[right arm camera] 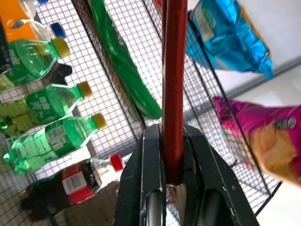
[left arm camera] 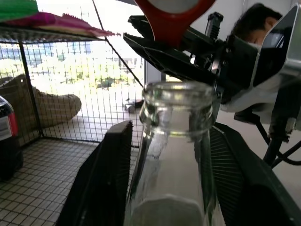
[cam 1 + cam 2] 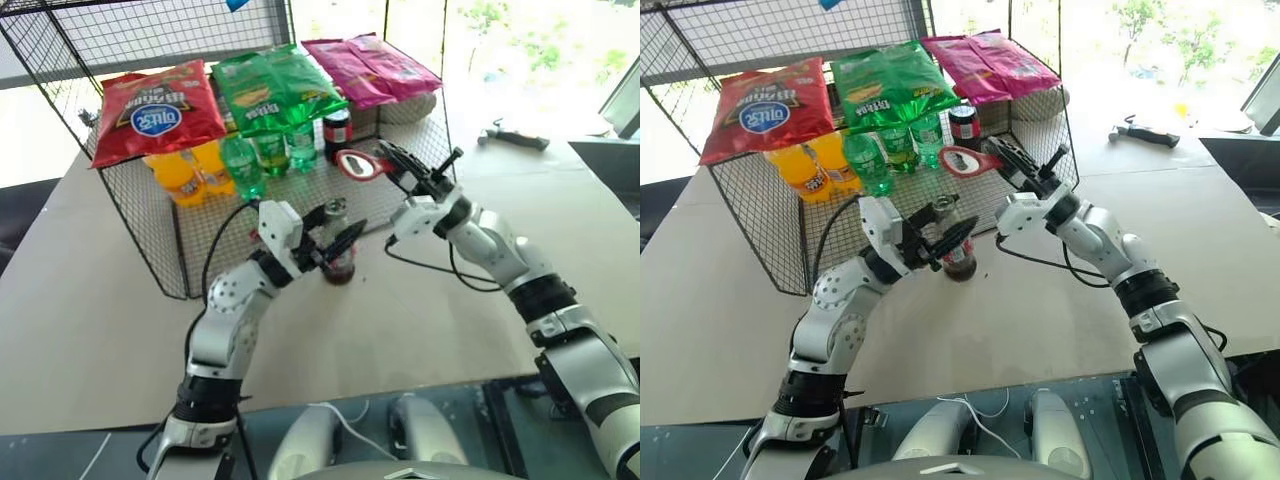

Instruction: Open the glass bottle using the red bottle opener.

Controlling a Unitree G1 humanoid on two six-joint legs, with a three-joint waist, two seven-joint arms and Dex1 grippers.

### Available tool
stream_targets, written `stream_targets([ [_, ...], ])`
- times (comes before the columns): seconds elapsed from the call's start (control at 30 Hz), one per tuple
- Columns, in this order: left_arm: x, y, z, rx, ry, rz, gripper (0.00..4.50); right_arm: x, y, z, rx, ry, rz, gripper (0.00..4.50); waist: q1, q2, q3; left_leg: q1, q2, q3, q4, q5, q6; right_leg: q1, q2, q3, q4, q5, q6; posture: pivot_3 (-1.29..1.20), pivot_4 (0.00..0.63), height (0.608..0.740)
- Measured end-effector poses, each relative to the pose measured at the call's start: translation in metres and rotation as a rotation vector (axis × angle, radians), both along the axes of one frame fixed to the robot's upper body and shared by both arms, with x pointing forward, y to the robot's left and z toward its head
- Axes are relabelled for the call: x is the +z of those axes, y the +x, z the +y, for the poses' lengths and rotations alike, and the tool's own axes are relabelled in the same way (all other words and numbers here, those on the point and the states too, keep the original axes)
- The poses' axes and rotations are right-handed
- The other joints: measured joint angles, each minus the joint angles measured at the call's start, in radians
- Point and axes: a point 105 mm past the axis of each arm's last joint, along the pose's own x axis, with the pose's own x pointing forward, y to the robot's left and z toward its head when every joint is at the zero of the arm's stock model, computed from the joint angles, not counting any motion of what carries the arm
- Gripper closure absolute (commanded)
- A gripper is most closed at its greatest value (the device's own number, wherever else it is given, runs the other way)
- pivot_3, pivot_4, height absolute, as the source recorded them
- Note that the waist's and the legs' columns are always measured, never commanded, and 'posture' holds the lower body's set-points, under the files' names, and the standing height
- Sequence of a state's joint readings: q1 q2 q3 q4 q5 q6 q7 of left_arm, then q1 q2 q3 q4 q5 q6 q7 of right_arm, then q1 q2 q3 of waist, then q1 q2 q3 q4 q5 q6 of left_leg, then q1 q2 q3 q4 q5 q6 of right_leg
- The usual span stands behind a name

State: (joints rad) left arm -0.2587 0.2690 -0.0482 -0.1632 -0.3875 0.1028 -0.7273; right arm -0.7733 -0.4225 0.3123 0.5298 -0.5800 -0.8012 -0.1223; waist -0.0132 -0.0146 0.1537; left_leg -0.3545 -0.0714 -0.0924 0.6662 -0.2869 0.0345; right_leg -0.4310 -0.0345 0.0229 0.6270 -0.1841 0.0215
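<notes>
The bottle (image 3: 339, 255) stands upright on the bench (image 3: 100, 330), just in front of the wire rack (image 3: 140, 215). The left wrist view shows its mouth bare, with no cap on the rim, so I judge the opening itself done; where the cap went I cannot tell. What seems left is letting go and setting the opener down.

The left pincer (image 3: 338, 240) has a finger on either side of the bottle; its fingers (image 2: 101, 179) look slightly clear of the glass, so I cannot tell whether it grips or has spread. At about 1 o'clock from the bottle, raised clear of it, the right pincer (image 3: 397, 166) is pressed together on the handle of the opener (image 3: 358, 164), ring head pointing toward the rack.

Count: one glass bottle, one opener. In the rack, three green bottles (image 3: 272, 152), at least one orange bottle (image 3: 183, 172), one dark bottle (image 3: 337, 127). On top, crisp bags: red (image 3: 155, 108), green and pink (image 3: 370, 66).
</notes>
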Motion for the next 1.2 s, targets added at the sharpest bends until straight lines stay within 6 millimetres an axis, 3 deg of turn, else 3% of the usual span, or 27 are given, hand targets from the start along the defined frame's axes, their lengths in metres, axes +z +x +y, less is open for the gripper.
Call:
stream_targets([
  [0.03,-0.001,0.000,0.000,0.005,0.002,0.002,0.26,-0.002,0.001,-0.001,-0.006,-0.001,0.010,4.50,0.000,0.000,0.000,-0.001,0.001,0.001,0.000,0.000,0.000,-0.001,0.000,0.000,0.000,0.000,0.000,0.00,0.150,0.735],
  [0.07,0.000,0.001,0.000,0.008,0.001,0.002,0.02,-0.003,0.002,-0.003,-0.012,0.001,0.021,4.50,0.000,0.000,0.000,-0.002,0.001,0.001,0.000,0.000,0.000,-0.003,0.000,0.000,0.000,0.000,0.000,0.00,0.150,0.735],
  [0.37,-0.004,0.000,0.004,0.007,0.011,0.028,0.02,-0.006,0.006,-0.008,-0.025,0.045,0.094,4.50,-0.001,0.000,0.000,-0.008,0.002,0.002,0.000,0.000,0.000,-0.009,0.001,0.002,0.000,0.000,0.000,0.00,0.150,0.735],
  [0.53,-0.007,-0.009,0.014,0.014,0.069,0.026,0.02,-0.035,0.009,-0.016,-0.018,0.214,0.395,4.50,-0.001,0.000,0.000,-0.008,0.003,0.002,-0.001,-0.001,0.001,-0.009,0.001,0.002,0.000,0.000,0.000,0.00,0.150,0.735],
  [0.67,-0.010,-0.023,0.029,0.016,0.129,0.048,0.02,-0.067,0.002,-0.025,0.003,0.365,0.686,4.50,0.000,0.001,0.001,-0.009,0.003,0.003,-0.001,-0.001,0.002,-0.009,0.001,0.002,0.000,0.000,0.000,0.00,0.150,0.735],
  [0.77,-0.012,-0.034,0.029,-0.009,0.147,0.065,0.02,-0.077,-0.007,-0.026,0.031,0.415,0.832,4.50,0.001,0.001,0.001,-0.008,0.003,0.003,-0.001,-0.002,0.003,-0.009,0.001,0.002,0.000,0.000,0.000,0.00,0.150,0.735],
  [0.8,-0.012,-0.038,0.030,-0.013,0.149,0.072,0.00,-0.083,-0.011,-0.026,0.037,0.424,0.889,3.62,0.001,0.001,0.001,-0.008,0.004,0.002,-0.001,-0.003,0.005,-0.009,0.001,0.002,0.000,0.000,0.000,0.00,0.150,0.735],
  [0.87,-0.014,-0.041,0.034,-0.002,0.148,0.086,0.00,-0.092,-0.016,-0.028,0.031,0.434,0.968,3.00,0.002,0.001,0.001,-0.008,0.004,0.002,-0.001,-0.003,0.005,-0.009,0.001,0.001,0.000,0.000,0.000,0.00,0.150,0.735],
  [1.03,-0.036,-0.051,0.061,0.120,0.154,0.182,0.00,-0.122,-0.034,-0.049,-0.041,0.408,1.203,0.50,0.003,0.001,0.001,-0.008,0.004,0.003,-0.001,-0.004,0.005,-0.009,0.001,0.001,-0.001,0.000,0.000,0.00,0.150,0.735],
  [1.1,-0.045,-0.055,0.071,0.171,0.160,0.217,0.00,-0.127,-0.041,-0.055,-0.052,0.398,1.252,0.03,0.002,0.001,0.001,-0.008,0.004,0.003,-0.001,-0.004,0.005,-0.009,0.001,0.001,-0.001,0.000,0.000,0.00,0.150,0.735],
  [1.2,-0.058,-0.063,0.084,0.245,0.177,0.254,0.00,-0.127,-0.046,-0.067,-0.080,0.397,1.282,0.03,0.003,0.001,0.001,-0.008,0.004,0.003,0.000,-0.004,0.006,-0.008,0.001,0.001,-0.001,0.000,0.001,0.00,0.150,0.735],
])
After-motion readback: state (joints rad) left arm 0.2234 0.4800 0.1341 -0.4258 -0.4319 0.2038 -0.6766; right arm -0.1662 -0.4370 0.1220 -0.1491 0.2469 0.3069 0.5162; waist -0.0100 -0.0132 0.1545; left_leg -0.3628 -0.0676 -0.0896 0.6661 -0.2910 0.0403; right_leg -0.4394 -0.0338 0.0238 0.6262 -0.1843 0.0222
